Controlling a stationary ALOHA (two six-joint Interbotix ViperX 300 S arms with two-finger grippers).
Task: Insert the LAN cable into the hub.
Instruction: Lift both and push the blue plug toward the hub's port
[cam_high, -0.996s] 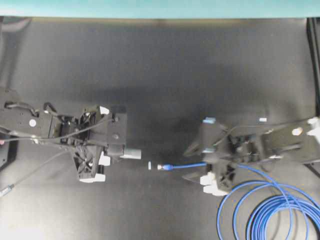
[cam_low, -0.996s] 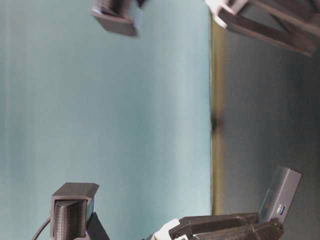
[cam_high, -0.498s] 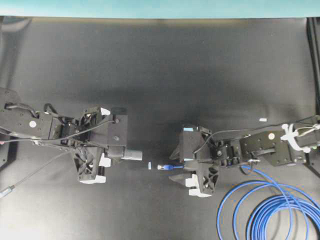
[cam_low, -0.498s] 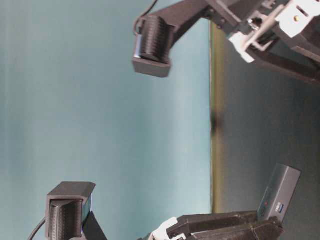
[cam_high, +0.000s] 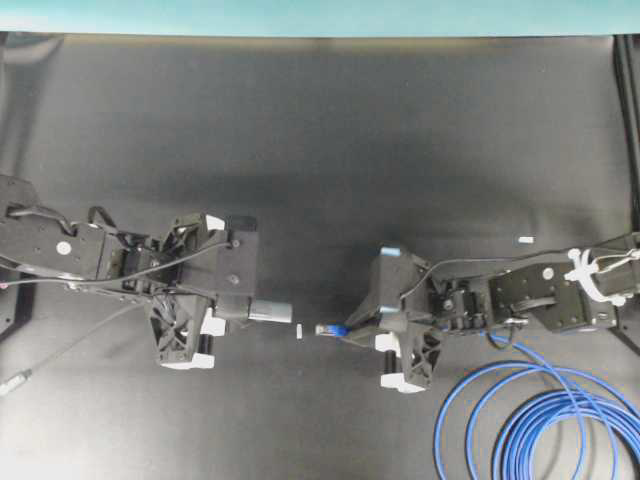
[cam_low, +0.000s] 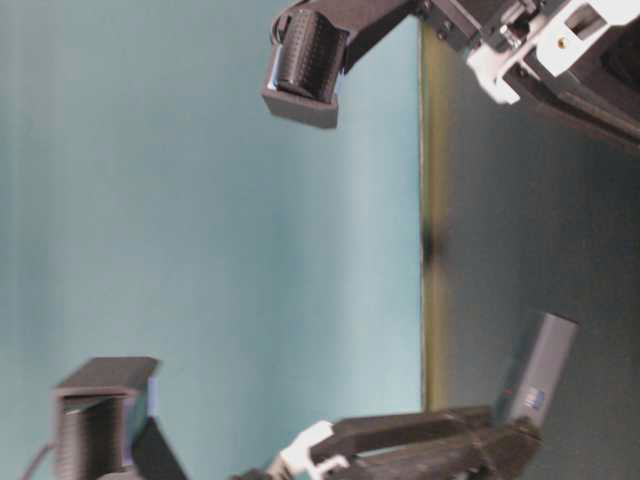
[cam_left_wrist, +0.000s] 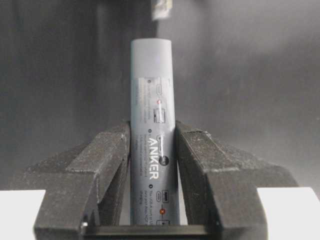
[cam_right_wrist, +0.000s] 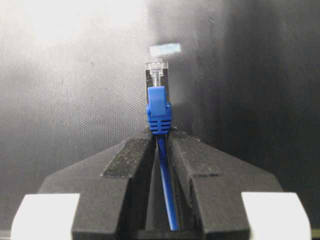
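Hub: Anker-branded slim grey bar, clamped between the left gripper fingers, which press both long sides. In the overhead view its free end sticks out toward 3 o'clock, long axis level across the picture. The table-level view shows it raised off the tabletop and tilted.

LAN cable: spare length lies coiled at the 5 o'clock corner of the overhead view. Its plug, clear with a blue boot, stands just past the right gripper fingertips. The fingers are drawn together on the thin blue cable right behind the boot; whether the pinch is fully firm I cannot tell.

Key relation: in the overhead view the plug points toward 9 o'clock, facing the hub's end, near but apart, and sitting slightly toward 6 o'clock of the hub's axis. A small pale fleck lies between them on the tabletop.

Judgement: the right arm carries the moving part; the plug needs raising and lining up with the hub's end port before pushing in.
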